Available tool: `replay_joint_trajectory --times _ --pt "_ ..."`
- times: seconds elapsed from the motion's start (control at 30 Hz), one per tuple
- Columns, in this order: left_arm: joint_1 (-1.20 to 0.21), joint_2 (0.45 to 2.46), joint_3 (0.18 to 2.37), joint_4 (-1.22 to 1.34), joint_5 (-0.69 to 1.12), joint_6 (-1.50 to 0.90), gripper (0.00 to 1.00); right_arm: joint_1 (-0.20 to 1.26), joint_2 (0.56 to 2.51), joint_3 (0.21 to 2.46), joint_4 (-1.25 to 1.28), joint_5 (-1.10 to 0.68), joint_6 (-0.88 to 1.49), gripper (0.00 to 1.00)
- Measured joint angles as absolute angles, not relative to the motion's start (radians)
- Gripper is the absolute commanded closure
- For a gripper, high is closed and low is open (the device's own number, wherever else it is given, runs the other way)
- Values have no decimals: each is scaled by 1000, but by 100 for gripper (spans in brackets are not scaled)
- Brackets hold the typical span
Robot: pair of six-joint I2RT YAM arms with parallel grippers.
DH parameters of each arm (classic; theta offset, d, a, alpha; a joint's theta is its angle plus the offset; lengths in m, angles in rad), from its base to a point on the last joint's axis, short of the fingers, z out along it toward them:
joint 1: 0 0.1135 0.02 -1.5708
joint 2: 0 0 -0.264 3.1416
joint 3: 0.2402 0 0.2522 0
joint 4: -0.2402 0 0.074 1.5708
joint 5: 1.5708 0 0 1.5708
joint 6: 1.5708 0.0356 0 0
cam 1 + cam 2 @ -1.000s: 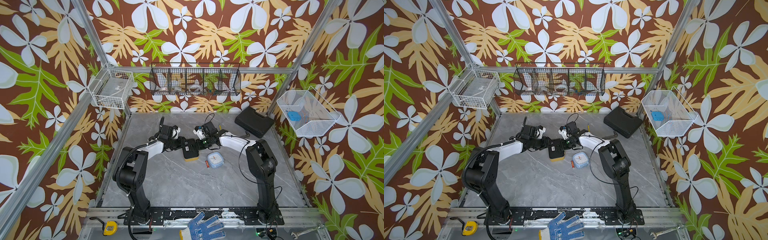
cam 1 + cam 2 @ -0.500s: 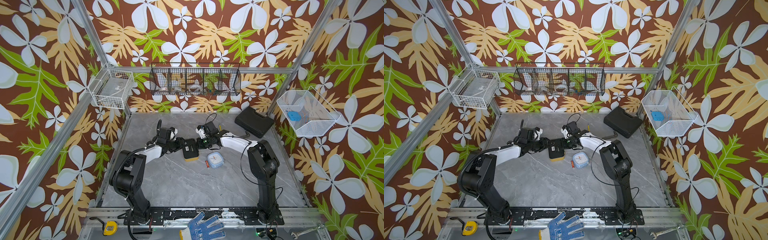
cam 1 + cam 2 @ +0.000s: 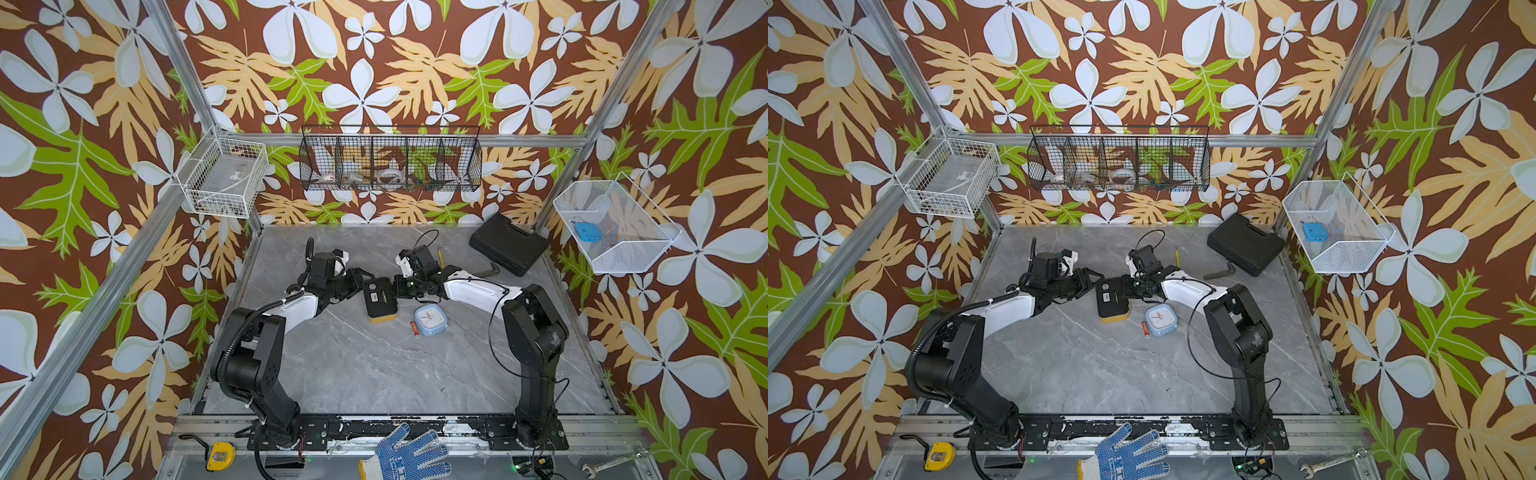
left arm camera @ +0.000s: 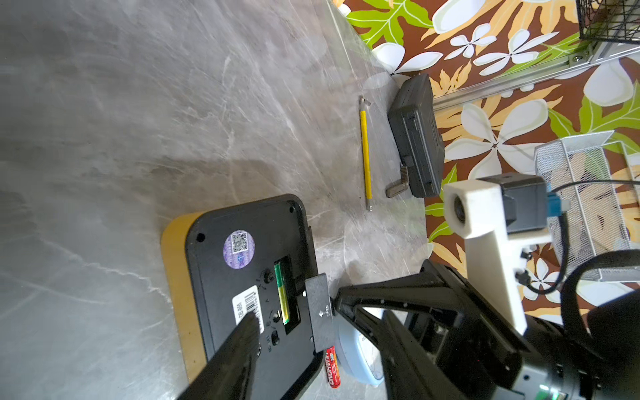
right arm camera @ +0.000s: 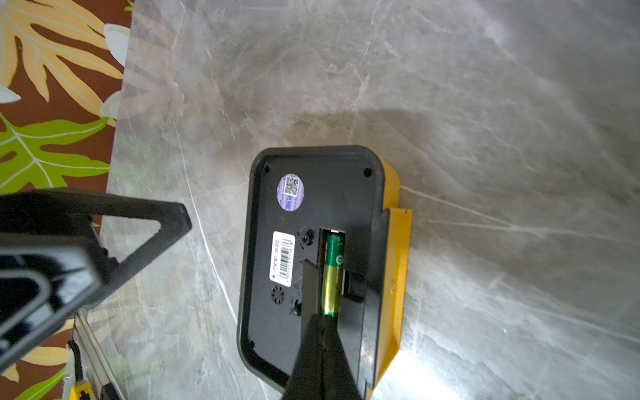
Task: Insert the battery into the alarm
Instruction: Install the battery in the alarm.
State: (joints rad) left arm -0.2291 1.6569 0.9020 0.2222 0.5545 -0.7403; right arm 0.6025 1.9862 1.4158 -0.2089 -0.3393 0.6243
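From my remote seat I see the alarm (image 3: pixel 379 299) lying face down on the grey worktop (image 3: pixel 374 374), black back up and yellow body under it, between the two arms in both top views. Its battery bay is uncovered. The green-and-gold battery (image 5: pixel 331 273) lies lengthwise inside it, beside the barcode label.

The right end effector (image 4: pixel 337 300) is pressed together, with its tips down at the bay. The right wrist view shows them over the gold end of the battery. The small black battery cover (image 4: pixel 320 311) stands tilted at the edge of the bay, right against those tips. Whether it is pinched or only touched I cannot tell.

The left end effector (image 3: pixel 1094 284) is spread and carries nothing. It sits just beside the alarm's other long side — one finger (image 4: pixel 242 346) reaches over the back near the label, though contact is not clear to me.

A red battery (image 4: pixel 332 369) lies on the worktop touching a pale blue clock (image 3: pixel 432 319), near the alarm on the right arm's side.
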Motion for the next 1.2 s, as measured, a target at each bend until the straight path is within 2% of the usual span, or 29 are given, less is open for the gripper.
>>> replay_joint_trajectory --times 1.2 --pt "-212 1695 837 311 637 -763 43 624 2033 1392 -120 -260 676 100"
